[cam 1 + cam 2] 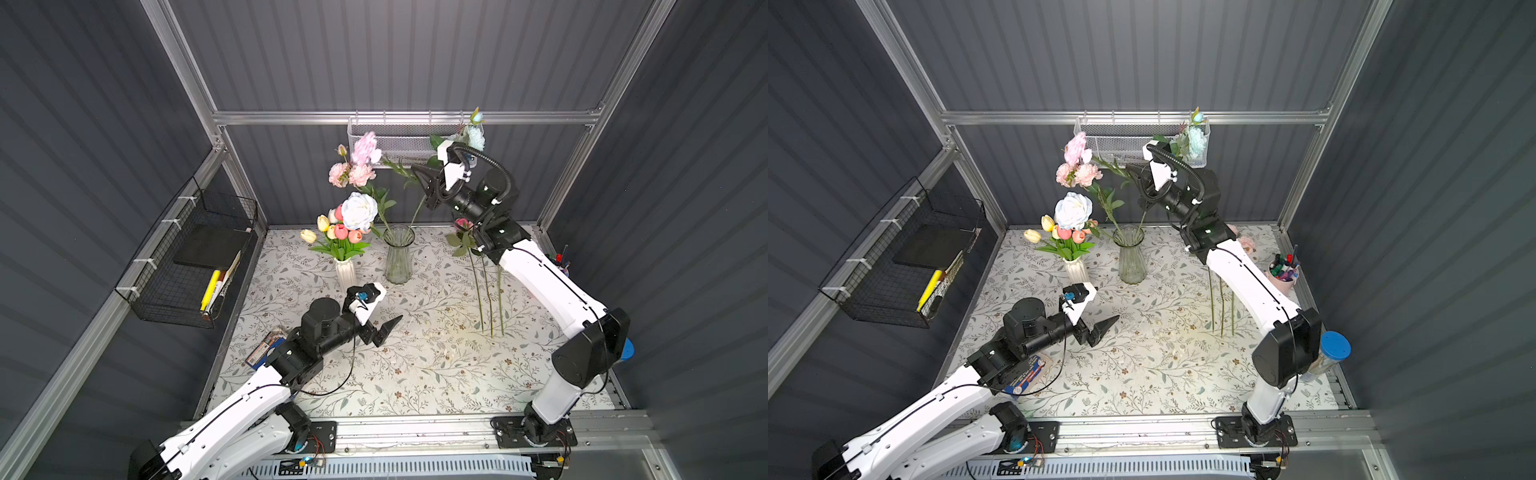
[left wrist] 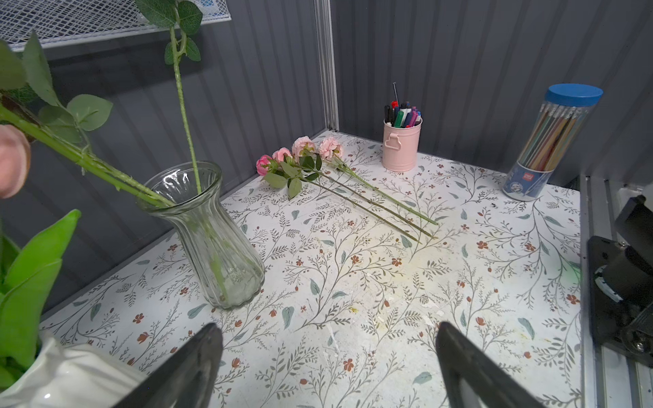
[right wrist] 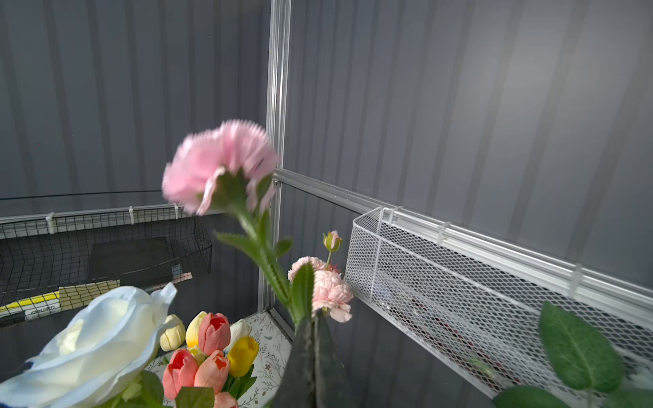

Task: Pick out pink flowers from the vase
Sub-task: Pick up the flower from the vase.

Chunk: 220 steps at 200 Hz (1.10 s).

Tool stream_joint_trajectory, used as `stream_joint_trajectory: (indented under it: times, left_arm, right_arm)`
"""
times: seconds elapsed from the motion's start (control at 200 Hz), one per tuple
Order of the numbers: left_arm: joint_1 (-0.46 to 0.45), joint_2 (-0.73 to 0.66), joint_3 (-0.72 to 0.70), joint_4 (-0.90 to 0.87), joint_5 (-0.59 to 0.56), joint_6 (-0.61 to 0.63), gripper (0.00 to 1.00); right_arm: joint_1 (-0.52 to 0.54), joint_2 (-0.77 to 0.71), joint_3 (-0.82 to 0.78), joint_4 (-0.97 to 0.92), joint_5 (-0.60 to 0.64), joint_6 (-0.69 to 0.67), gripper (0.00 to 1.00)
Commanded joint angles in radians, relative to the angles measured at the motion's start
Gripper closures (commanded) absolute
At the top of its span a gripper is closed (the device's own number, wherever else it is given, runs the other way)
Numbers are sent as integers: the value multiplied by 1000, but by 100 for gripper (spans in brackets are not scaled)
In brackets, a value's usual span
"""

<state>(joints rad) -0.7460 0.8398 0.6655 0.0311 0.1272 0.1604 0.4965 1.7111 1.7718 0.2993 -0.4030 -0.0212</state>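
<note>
Right fingers (image 3: 315, 319) clamped on the stem of a pink flower (image 3: 219, 166), bloom blurred, raised high over the tabletop's (image 1: 415, 365) far edge. Glass vase (image 1: 398, 253) stands mid far edge, 2 pale pink peonies (image 1: 349, 174) stemmed in it. Left fingers (image 1: 386, 328) spread wide, empty, well above the tabletop in front of the white vase (image 1: 345, 272). 4 pink blooms (image 2: 300, 155) lie near the far right corner.

Pink pen cup (image 2: 401, 148) and pencil tube (image 2: 549, 145) (blue lid) stand apart on the floral table (image 2: 353, 282).
</note>
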Motion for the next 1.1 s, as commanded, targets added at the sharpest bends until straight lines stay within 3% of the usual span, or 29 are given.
stream_joint_trajectory:
  times: [0.0,0.395,0.57,0.715,0.946,1.096]
  left_arm:
    - [-3,-4,22,16,-18,-25,4]
    - [-2,29,46,34,-25,-90,4]
    - [-3,185,183,65,-33,-247,3]
    - [-2,346,362,27,-109,-349,1]
    - [-3,375,419,95,-201,-334,1]
    - [-3,444,538,24,-172,-316,1]
  right_arm:
    - [1,-48,-38,9,31,-18,100]
    - [-13,-152,-213,14,118,52,100]
    - [-13,-179,-238,-20,168,73,100]
    - [-13,-196,-238,-43,168,119,100]
    - [-14,-233,-234,-97,155,174,100]
    - [-13,-261,-231,-149,144,193,100]
